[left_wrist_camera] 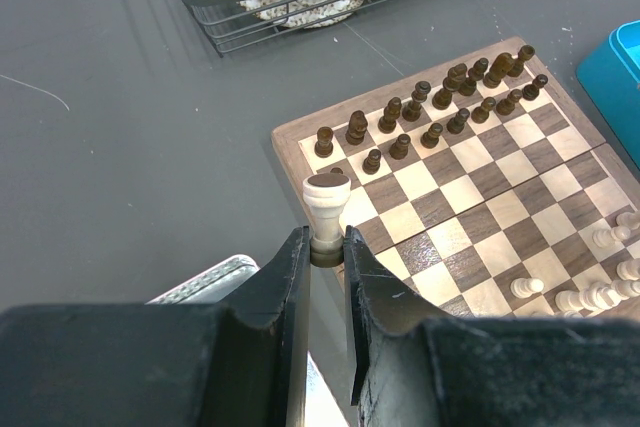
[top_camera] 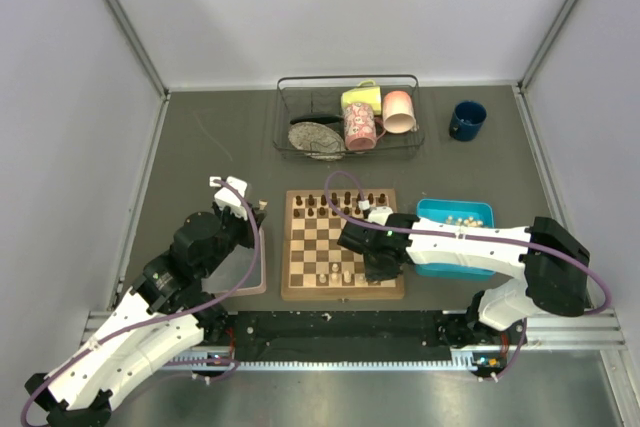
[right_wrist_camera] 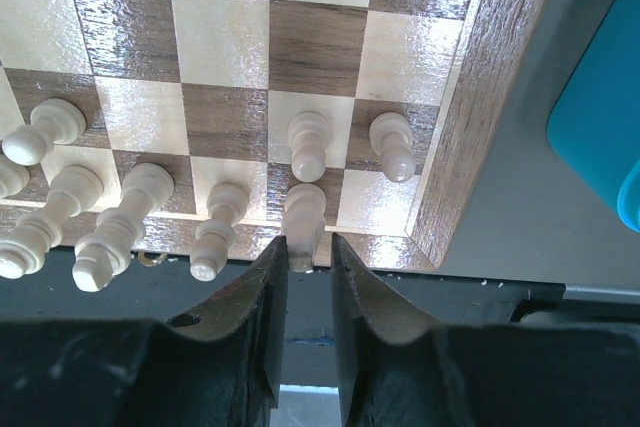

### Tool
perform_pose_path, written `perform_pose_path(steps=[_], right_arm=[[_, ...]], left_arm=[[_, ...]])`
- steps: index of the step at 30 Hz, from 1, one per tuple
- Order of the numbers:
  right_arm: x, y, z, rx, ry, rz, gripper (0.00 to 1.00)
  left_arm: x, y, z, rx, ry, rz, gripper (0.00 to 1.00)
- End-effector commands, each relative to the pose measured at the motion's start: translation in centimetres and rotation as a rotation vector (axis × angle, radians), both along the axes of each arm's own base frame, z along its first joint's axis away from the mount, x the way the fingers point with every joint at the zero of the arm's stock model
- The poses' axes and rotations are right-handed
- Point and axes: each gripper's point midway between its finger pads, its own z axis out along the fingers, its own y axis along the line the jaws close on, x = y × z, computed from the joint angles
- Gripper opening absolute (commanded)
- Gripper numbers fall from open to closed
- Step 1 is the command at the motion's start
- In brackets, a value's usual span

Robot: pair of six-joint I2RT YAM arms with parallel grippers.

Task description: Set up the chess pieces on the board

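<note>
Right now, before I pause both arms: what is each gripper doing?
Left gripper: closed on a pale cream turned wooden chess piece.
Right gripper: jaws flank another cream piece on the checked wooden board; grip cannot be told.

The checkered board (top_camera: 343, 244) lies mid-frame. Dark pieces (left_wrist_camera: 432, 134) fill its upper two rows and cream pieces (right_wrist_camera: 128, 209) stand along its lower edge. One cream piece (left_wrist_camera: 326, 202) is held tipped over off its left side.
</note>
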Motion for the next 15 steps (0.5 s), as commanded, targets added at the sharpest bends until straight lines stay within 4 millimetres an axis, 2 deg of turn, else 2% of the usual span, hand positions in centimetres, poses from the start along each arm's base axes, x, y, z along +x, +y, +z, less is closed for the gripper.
perform_pose_path(steps=[1, 10, 15], right_arm=[[0.3, -0.1, 0.2, -0.017, -0.027, -0.001, 0.25], [0.4, 0.3, 0.6, -0.001, -0.035, 0.0, 0.28], [0.8, 1.0, 1.9, 0.044, -0.06, 0.011, 0.29]], left_arm=[[0.4, -0.3, 1.2, -0.036, -0.046, -0.003, 0.0], [0.4, -0.3, 1.1, -0.035, -0.045, -0.003, 0.0], [0.4, -0.3, 1.2, -0.036, -0.049, 0.0, 0.0]])
